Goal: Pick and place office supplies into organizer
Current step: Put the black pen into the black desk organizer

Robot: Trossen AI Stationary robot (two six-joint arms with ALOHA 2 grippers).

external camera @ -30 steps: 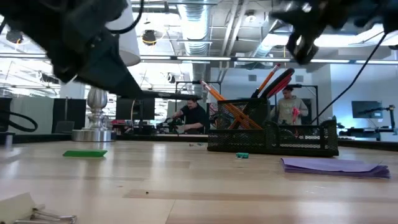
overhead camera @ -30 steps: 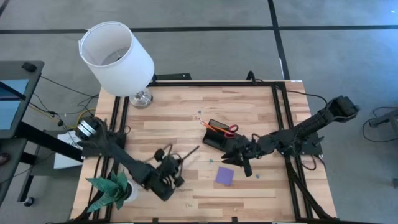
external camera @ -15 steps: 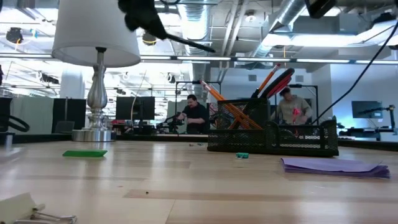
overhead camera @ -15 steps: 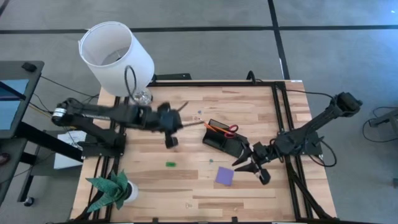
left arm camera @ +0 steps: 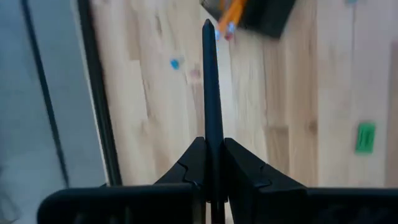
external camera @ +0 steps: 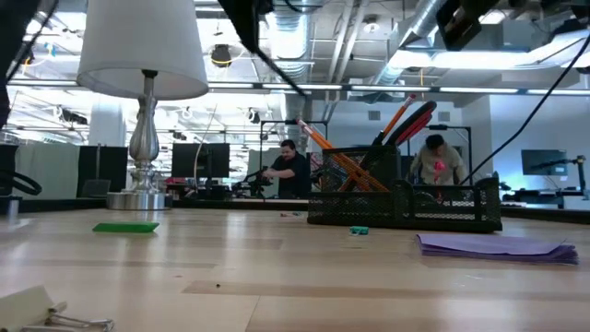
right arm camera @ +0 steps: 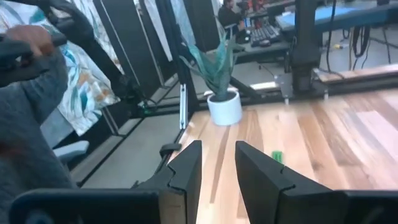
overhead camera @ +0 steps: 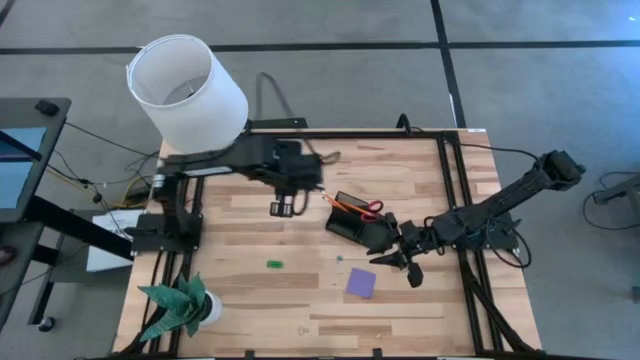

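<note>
The black organizer (overhead camera: 352, 218) stands right of the table's middle, with red-handled scissors (overhead camera: 371, 208) and orange pencils (overhead camera: 340, 203) leaning in it. My left gripper (left arm camera: 211, 146) hangs high over the table (overhead camera: 400, 165), just left of the organizer, shut on a black pen (left arm camera: 210, 81). In the low view the pen (external camera: 277, 65) slants down toward the organizer (external camera: 406, 198). A purple note pad (overhead camera: 361, 282) and a green piece (overhead camera: 274, 264) lie flat on the wood. My right gripper (overhead camera: 400, 262) is open by the organizer's near right corner, holding nothing. My left gripper pinches the pen's rear part (left arm camera: 211, 163) between its two fingers, and the pen lies along them. Most of its length juts past the fingertips (left arm camera: 194, 155). It slants steeply down from above, tip toward the table's right. The pen is lifted clear of the table.
A white-shaded lamp (overhead camera: 190, 95) stands at the far left corner and a green paper plant (overhead camera: 180, 305) at the near left. A binder clip (external camera: 55, 318) lies by the near edge. People sit in the room behind (external camera: 288, 171), and a person's sleeve (right arm camera: 31, 93) shows beside the table.
My left gripper has risen from low beside the plant and swung toward the far edge, rolling as it went. The pen stayed in its hold and now points at the organizer instead of lying nearly level over the near left of the table.
</note>
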